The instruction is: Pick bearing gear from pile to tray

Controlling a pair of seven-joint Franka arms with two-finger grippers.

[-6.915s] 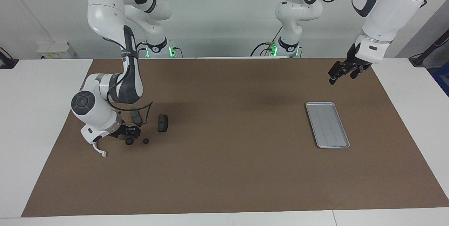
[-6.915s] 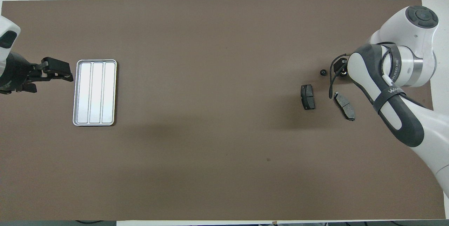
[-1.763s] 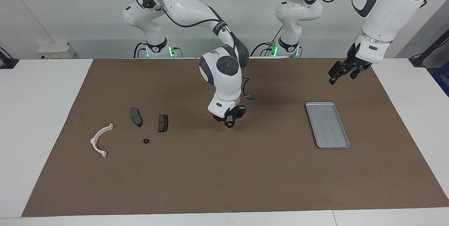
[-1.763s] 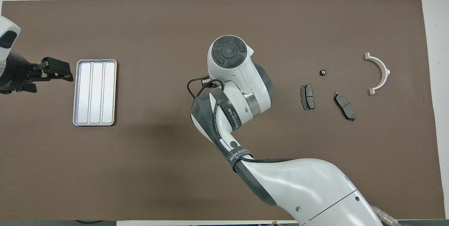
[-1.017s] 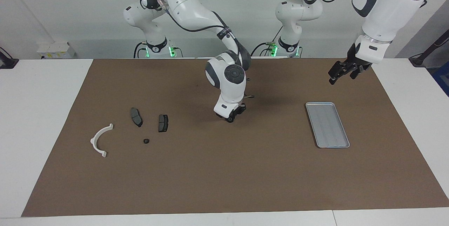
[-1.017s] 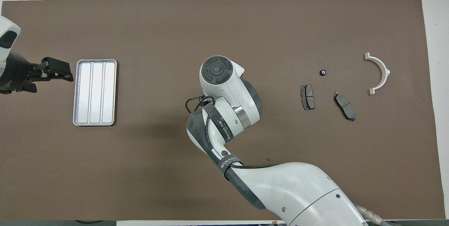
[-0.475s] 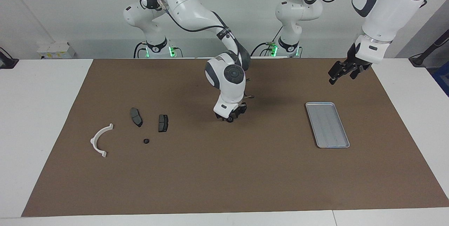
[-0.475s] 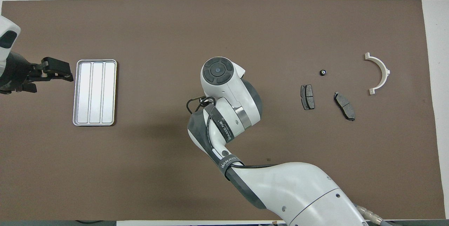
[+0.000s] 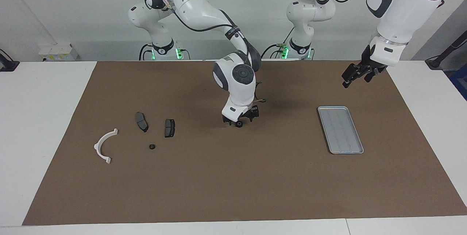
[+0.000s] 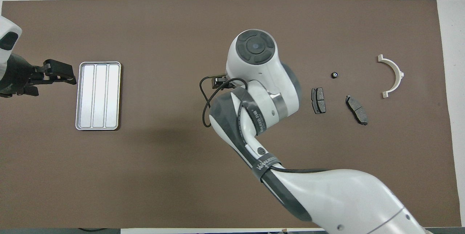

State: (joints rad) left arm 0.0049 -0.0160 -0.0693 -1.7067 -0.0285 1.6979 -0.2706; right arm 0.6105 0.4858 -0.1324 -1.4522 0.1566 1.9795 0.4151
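Right gripper point(image 9: 239, 120) low over mat centre, fingers spread, gear point(image 9: 239, 124) on mat just beneath, apparently released. Tray point(image 9: 340, 129) well apart, toward left arm's end. Left gripper point(image 9: 355, 74) waits near tray; it is open and empty. Lift clear without nudging gear.

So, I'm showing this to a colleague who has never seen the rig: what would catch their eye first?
Probably the right gripper, low over the middle of the brown mat, with a small black round piece at its tips. Next, the silver tray lying empty toward the left arm's end, with the left gripper waiting above the mat beside it. Last, the white half-ring bracket at the right arm's end, among the small dark parts.
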